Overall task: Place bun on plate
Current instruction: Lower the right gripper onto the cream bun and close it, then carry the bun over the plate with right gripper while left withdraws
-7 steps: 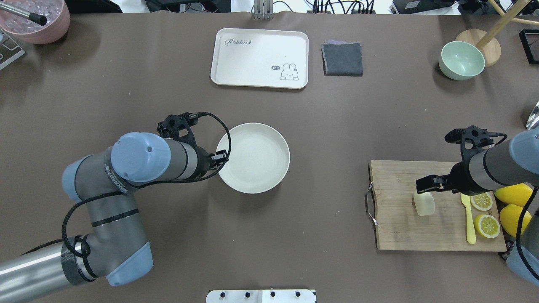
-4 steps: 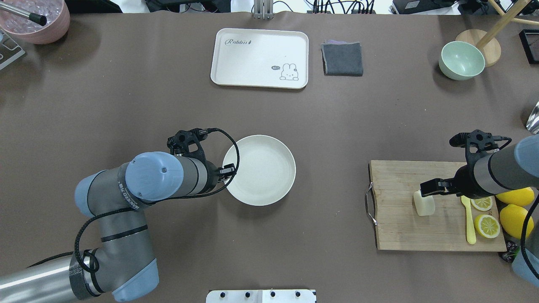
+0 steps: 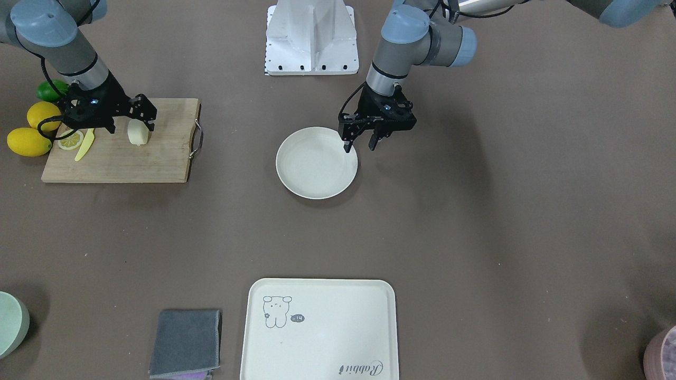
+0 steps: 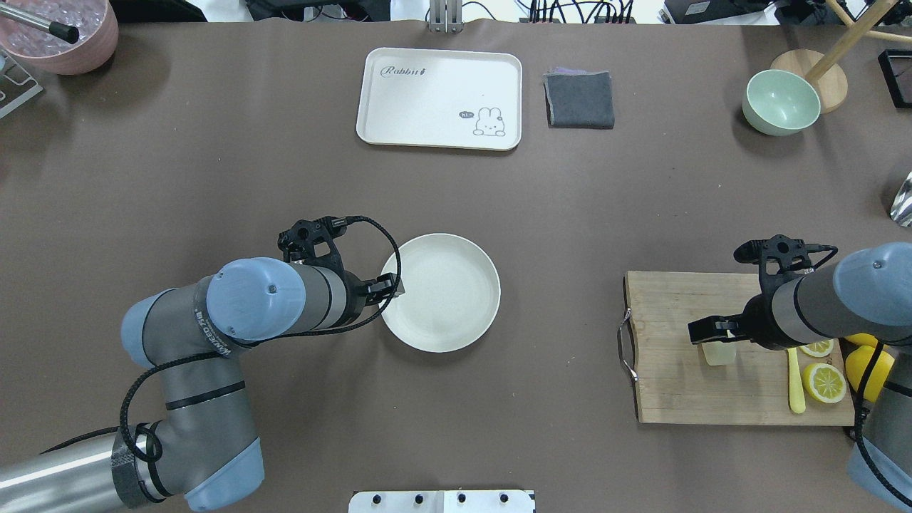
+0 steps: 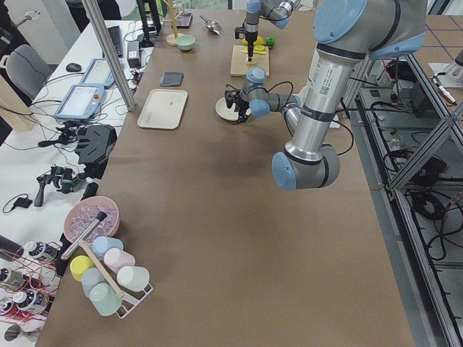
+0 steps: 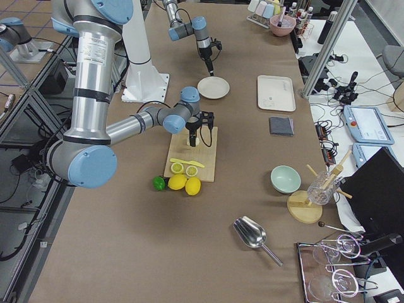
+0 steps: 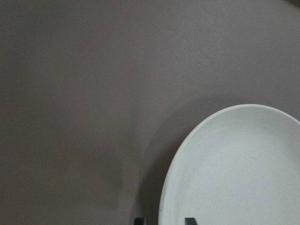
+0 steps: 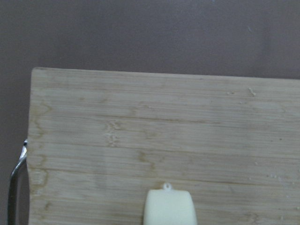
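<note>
The bun (image 4: 718, 353) is a pale cream lump standing on the wooden cutting board (image 4: 670, 385) at the right. My right gripper (image 4: 711, 335) hangs open directly over it, and in the front view its fingers (image 3: 150, 119) stand on either side of the bun (image 3: 138, 135). The right wrist view shows only the bun's top (image 8: 168, 208) at the lower edge. The round off-white plate (image 4: 456, 313) lies empty mid-table. My left gripper (image 4: 389, 288) is open at its left rim, one finger (image 3: 347, 143) over the plate (image 3: 311, 174) and one outside it.
Lemon halves (image 4: 824, 382), whole lemons (image 4: 866, 367) and a yellow knife (image 4: 796, 381) sit on or beside the board's right end. At the far edge are a cream rabbit tray (image 4: 427, 100), a grey cloth (image 4: 580, 100) and a green bowl (image 4: 780, 102).
The left arm pulled the plate nearer the robot and slightly right, then slowed. The right gripper shifted left and nearer, from beside the bun's top to right over it.
</note>
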### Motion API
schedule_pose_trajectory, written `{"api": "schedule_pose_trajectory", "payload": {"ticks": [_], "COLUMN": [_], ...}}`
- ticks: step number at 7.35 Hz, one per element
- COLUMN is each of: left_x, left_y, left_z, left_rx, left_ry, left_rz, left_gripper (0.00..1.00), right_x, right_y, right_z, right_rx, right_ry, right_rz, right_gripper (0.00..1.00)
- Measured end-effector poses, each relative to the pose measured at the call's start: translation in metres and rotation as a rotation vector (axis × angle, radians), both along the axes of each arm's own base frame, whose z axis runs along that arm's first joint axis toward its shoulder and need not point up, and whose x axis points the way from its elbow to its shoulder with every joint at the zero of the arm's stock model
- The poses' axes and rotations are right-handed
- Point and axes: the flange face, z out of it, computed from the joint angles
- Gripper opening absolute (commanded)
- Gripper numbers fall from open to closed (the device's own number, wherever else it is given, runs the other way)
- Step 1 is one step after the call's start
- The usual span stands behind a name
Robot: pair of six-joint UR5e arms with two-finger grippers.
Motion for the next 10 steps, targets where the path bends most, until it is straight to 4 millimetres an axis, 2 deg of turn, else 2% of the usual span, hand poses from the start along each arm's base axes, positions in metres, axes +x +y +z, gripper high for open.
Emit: {"api": "schedule_pose_trajectory", "payload": {"ticks": [1, 2, 3, 4, 6, 8, 10], "left_x": [-0.001, -0.001, -0.002, -0.002, -0.006, -0.018, -0.047], "left_y": [-0.001, -0.001, -0.001, -0.001, -0.004, -0.015, -0.037], "left_z": [-0.001, -0.001, -0.002, -0.003, -0.005, -0.01, -0.003], "left_rx": [0.002, 0.003, 0.005, 0.007, 0.011, 0.023, 0.113], "left_ry": [0.001, 0.001, 0.002, 0.003, 0.008, 0.015, -0.026], "left_rz": [-0.001, -0.001, -0.001, -0.001, -0.006, -0.022, -0.015], "left_gripper": [0.97, 0.97, 0.97, 0.97, 0.97, 0.98, 0.98], "right_x": [-0.005, -0.008, -0.009, -0.009, -0.008, -0.003, 0.003], "right_y": [0.003, 0.004, 0.004, 0.004, 0.002, -0.003, -0.018], "right_z": [0.0, 0.002, 0.004, 0.007, 0.009, 0.002, -0.024], "right_rx": [0.005, 0.007, 0.007, 0.008, 0.014, 0.017, 0.014], "right_ry": [0.005, 0.01, 0.016, 0.021, 0.028, 0.015, -0.04], "right_rz": [0.0, 0.001, 0.003, 0.006, 0.014, 0.029, 0.039], "right_gripper": [0.9, 0.56, 0.15, 0.0, 0.0, 0.0, 0.0]}}
